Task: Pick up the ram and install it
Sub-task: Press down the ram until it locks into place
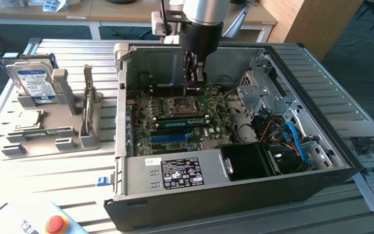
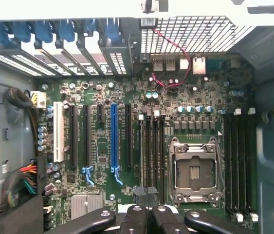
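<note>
On the exterior view's left, a hard drive [image 1: 34,80] stands upright in a grey rack [image 1: 57,131] on the ribbed table [image 1: 37,180]. Just beside it a thin board [image 1: 87,100] stands on edge in the same rack; whether that is a second memory stick I cannot tell. Further right lies the open computer case [image 1: 239,195], its motherboard [image 1: 174,139] facing up. The gripper [image 1: 194,87] hangs inside the case high over the memory slots just in front of the empty processor socket [image 1: 180,105]. Its jaws are pressed fully together, and nothing can be seen held between them. In the wrist view the closed gripper [image 2: 146,214] sits over the near ends of the long dark slots [image 2: 151,151] next to the socket. The ram [image 1: 181,121] appears as a narrow green strip lying along the slots just in front of the socket. It looks seated there, apart from the gripper, though whether its latches are closed is too small to tell. Such a stick is likely light, stiff and thin, and easily damaged by bending. It is best gripped across its flat faces near the upper edge, or by its short ends, keeping off the contact edge. At the far right, blue cables [image 1: 294,139] lie loose in the case.
</note>
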Action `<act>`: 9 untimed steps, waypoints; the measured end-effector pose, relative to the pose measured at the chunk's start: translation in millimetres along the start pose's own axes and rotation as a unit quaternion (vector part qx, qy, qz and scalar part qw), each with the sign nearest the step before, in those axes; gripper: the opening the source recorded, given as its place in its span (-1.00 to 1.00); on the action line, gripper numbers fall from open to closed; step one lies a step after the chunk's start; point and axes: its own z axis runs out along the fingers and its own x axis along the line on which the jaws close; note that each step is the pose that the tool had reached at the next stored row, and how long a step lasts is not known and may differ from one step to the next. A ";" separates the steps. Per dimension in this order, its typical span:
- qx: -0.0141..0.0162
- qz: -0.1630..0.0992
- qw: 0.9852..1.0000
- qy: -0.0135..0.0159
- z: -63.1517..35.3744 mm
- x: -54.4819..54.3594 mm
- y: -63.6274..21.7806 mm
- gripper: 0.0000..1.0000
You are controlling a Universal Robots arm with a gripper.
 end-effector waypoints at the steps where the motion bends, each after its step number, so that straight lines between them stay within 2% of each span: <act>1: 0.000 0.000 1.000 0.000 -1.8 0.1 0.1 -0.80; 5: -0.001 0.000 1.000 0.000 -7.5 0.2 0.2 -0.80; 9: -0.001 0.000 1.000 0.000 -7.7 0.2 0.2 -0.80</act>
